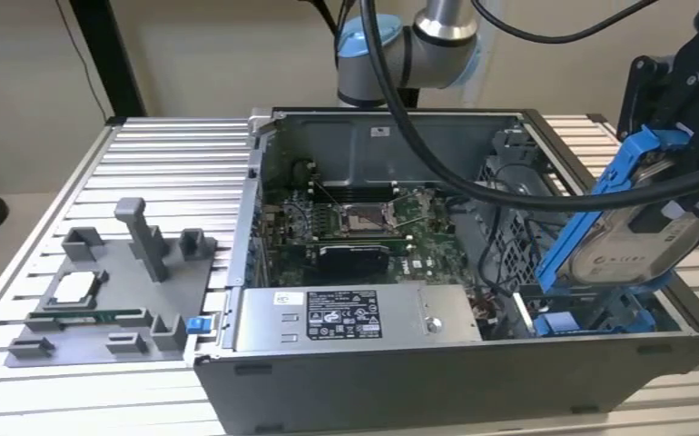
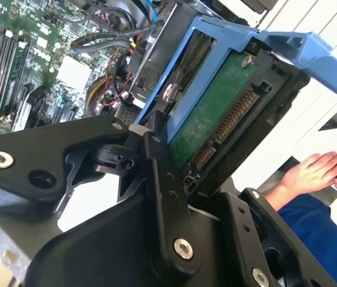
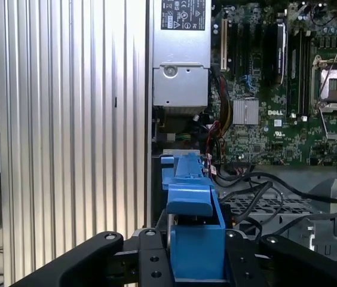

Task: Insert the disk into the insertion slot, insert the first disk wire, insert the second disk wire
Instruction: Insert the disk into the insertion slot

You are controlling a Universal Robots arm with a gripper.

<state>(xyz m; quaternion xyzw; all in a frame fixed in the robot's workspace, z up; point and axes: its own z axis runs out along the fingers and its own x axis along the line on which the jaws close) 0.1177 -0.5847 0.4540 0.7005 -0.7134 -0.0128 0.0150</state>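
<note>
- Blue plastic frames the disk [image 1: 628,241], and I have it up in the air, at the end of the open computer case [image 1: 447,381] on the exterior view's right.
- My gripper [image 1: 679,168] has its fingers [image 2: 164,179] closed onto the carrier's two long sides. In the first wrist view the blue carrier sits squarely between them.
- Its long axis is tilted, not level. The upper end leans toward the exterior view's right, and the lower end dips down and left into the case.
- That lower end hangs just above the insertion slot [image 1: 580,318], whose blue rails lie directly below. I cannot tell whether the two touch, and I judge the disk is not seated.
- In the second wrist view the disk's connector edge [image 2: 228,128] is bare, with no wire plugged in.
- Beside the slot, toward the exterior view's left, stands the silver power-supply box [image 1: 331,318], with the motherboard [image 1: 349,222] behind it.
- Someone's hand [image 2: 312,173] rests well apart, off the table [image 1: 168,154].
</note>
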